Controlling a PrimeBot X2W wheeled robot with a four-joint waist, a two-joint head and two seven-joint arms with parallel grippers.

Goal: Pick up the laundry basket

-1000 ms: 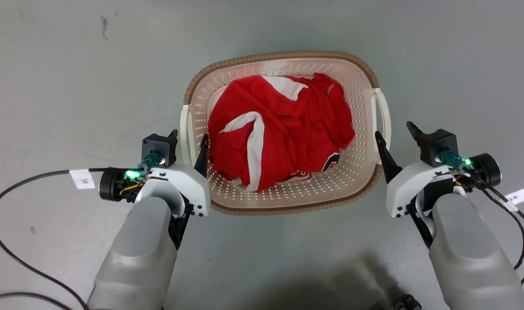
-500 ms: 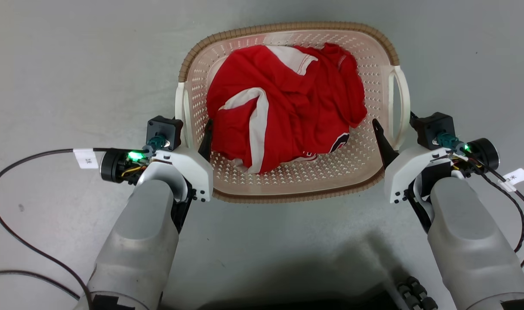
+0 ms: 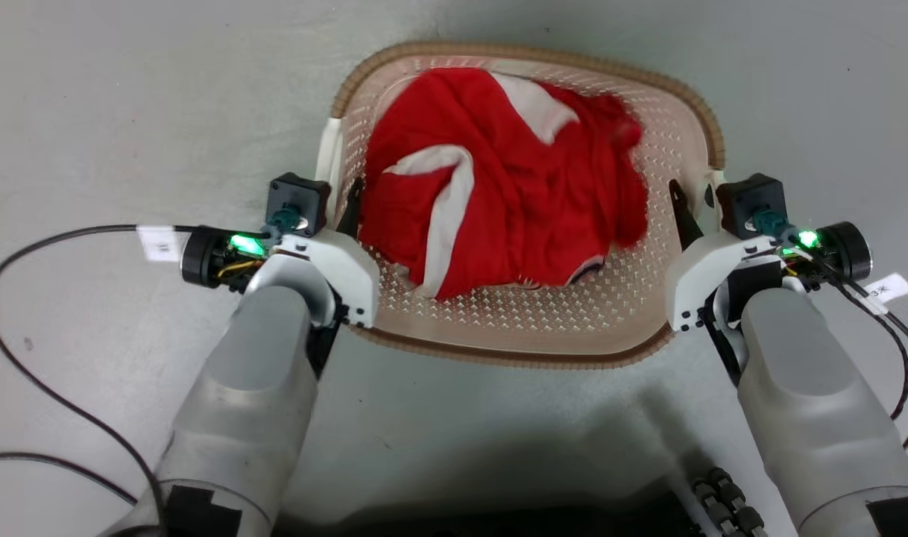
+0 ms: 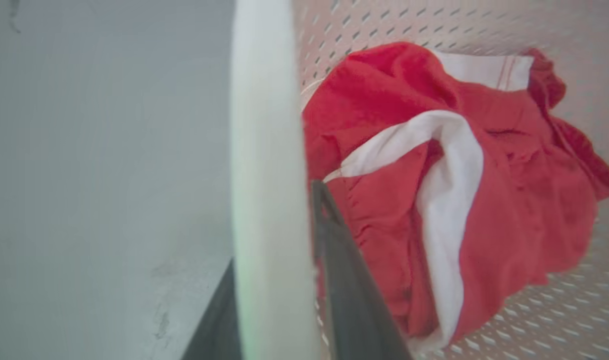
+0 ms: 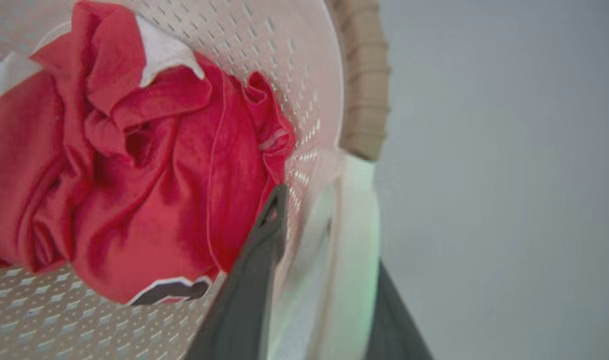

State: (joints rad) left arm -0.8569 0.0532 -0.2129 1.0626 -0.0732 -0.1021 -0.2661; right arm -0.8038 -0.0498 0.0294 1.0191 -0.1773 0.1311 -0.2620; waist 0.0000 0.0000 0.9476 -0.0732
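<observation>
At 7 and 5 o'clock in the head view, the pale left forearm (image 3: pixel 253 403) and right forearm (image 3: pixel 812 395) are seen reaching forward. Just beyond them, the laundry basket (image 3: pixel 514 356) is seen at 12 o'clock, between the two grippers, against the grey floor (image 3: pixel 89 112). Whether it is clear of the floor cannot be told.

The left gripper (image 3: pixel 331 200) is closed on the basket's white left handle (image 3: pixel 333 156), at the basket's 9 o'clock. In the left wrist view this handle (image 4: pixel 264 150) is pinched between the two dark fingers (image 4: pixel 344 290), one set inside the perforated wall and one outside it. The right gripper (image 3: pixel 701 205) is still closing on the right handle (image 5: pixel 357 240), at the basket's 3 o'clock. There too, one finger (image 5: pixel 257 270) is placed inside the wall and the other outside.

Inside the basket, a crumpled red and white garment (image 3: pixel 514 194) is heaped across the bottom. It is touched by the inner left finger. At the far side, toward 12 o'clock, the brown woven-look rim (image 3: pixel 528 54) is seen curving round. The basket is slightly turned in the head view, its right end lying nearer.
</observation>
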